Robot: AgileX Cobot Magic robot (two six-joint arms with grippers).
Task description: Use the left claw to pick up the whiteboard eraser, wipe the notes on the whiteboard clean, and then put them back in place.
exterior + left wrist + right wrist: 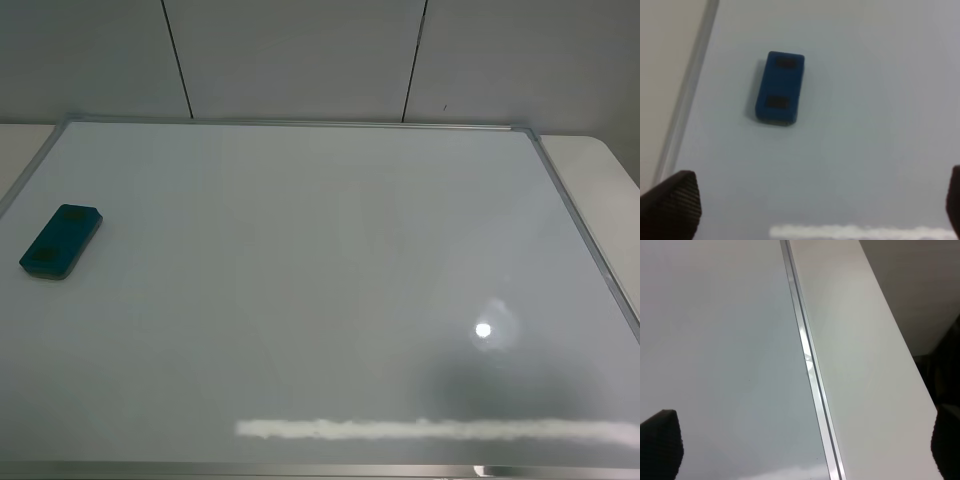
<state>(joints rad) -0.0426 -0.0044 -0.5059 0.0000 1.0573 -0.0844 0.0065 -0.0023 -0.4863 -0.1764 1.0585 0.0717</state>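
The whiteboard (320, 250) lies flat and fills most of the exterior high view. The teal-blue whiteboard eraser (61, 241) lies flat on it near the left frame, with two dark patches facing up. No black marker notes show on the board in any view. The left claw (812, 210) is open and empty, and it hovers above the board (865, 125). The eraser (780, 88) lies ahead of it, clear of both fingertips (672, 202). The right gripper (802, 445) is open and empty over the board's right frame (810, 370). Neither arm shows in the exterior high view.
A silver frame (687, 95) runs beside the eraser, with a pale table past it. A white table surface (860, 365) lies beyond the board's right frame. Bright light reflections (440, 430) streak the board's near edge. A grey panelled wall (300, 55) stands behind.
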